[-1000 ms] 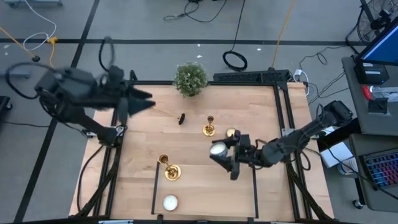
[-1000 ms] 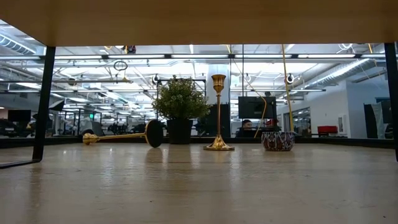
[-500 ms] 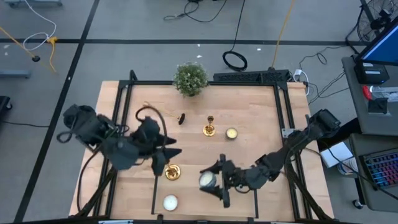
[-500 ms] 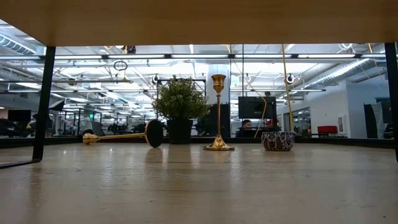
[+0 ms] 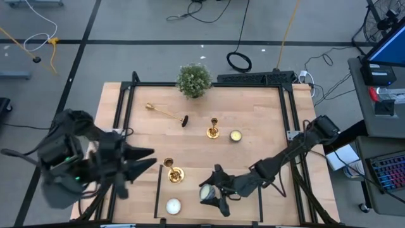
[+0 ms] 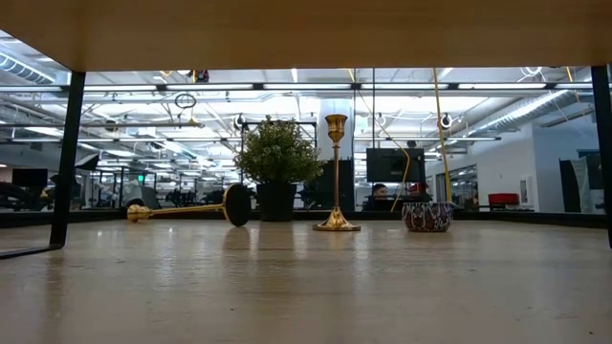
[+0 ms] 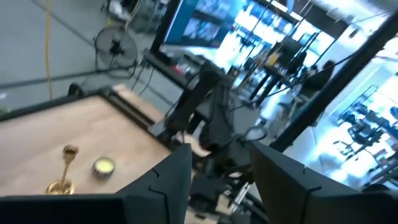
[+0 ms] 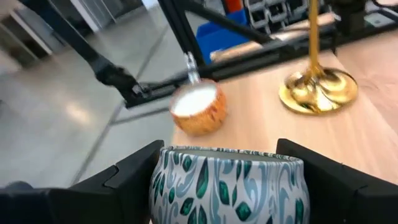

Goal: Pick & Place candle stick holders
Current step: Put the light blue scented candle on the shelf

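Three gold candle stick holders are on the wooden table [image 5: 266, 114]. One lies on its side [image 5: 166, 114] at the far left. Another stands upright on its base at the middle [image 5: 213, 130]. The last [image 5: 172, 172] stands nearer the front edge, and its base shows in the right wrist view [image 8: 318, 87]. My left gripper [image 5: 150, 159] is open just left of that near holder, with nothing between its fingers [image 7: 165, 186]. My right gripper [image 5: 210, 193] is shut on a leaf-patterned candle tin [image 8: 225, 183], right of the near holder. My right gripper pinches the candle tin by its round side wall [image 8: 163, 180] between its two fingers, one finger on each side. The fingers come about level from the table's right. The tin is tilted, its white wax top leaning left. Its bottom is well clear of the table.
A bushy potted plant [image 5: 193, 80] stands at the far edge. One candle tin [image 5: 235, 135] sits right of the middle holder. A white candle [image 5: 173, 205] sits near the front edge, also seen in the right wrist view [image 8: 198, 109]. Black frame rails [image 5: 288, 107] border the table.
My left gripper has swung from the table's far left corner toward the near edge and now points at the near holder from its left. My right gripper has carried the candle tin from near the middle toward the near edge and leftward, sinking lower. The holders have kept still.
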You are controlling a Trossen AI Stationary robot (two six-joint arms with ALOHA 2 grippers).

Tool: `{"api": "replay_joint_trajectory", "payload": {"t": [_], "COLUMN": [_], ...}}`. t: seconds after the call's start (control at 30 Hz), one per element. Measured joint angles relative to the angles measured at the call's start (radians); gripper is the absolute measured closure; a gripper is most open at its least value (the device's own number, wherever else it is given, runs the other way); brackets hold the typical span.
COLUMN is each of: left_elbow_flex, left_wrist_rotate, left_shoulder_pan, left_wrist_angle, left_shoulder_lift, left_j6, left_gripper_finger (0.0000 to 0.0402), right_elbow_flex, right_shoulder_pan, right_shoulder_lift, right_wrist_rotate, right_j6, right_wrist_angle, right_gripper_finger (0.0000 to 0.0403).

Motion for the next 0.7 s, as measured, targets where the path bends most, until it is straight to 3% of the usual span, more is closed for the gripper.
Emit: {"api": "replay_joint_trajectory", "payload": {"t": [0.27,0.7], "left_elbow_flex": [0.000,0.000], "left_wrist_rotate": [-0.104,-0.129], "left_shoulder_pan": [-0.082,-0.087], "left_wrist_angle": [0.058,0.058], "left_shoulder_lift": [0.000,0.001], "left_j6": [0.046,0.041], "left_gripper_finger": [0.0233,0.0233], "right_elbow_flex": [0.000,0.000], "right_shoulder_pan": [-0.021,-0.015], "right_shoulder_lift": [0.001,0.001], "right_wrist_rotate": [-0.049,-0.052], "right_j6": [0.002,0.034], "right_wrist_angle": [-0.014,-0.100], "right_gripper_finger": [0.0116,0.0116]}}
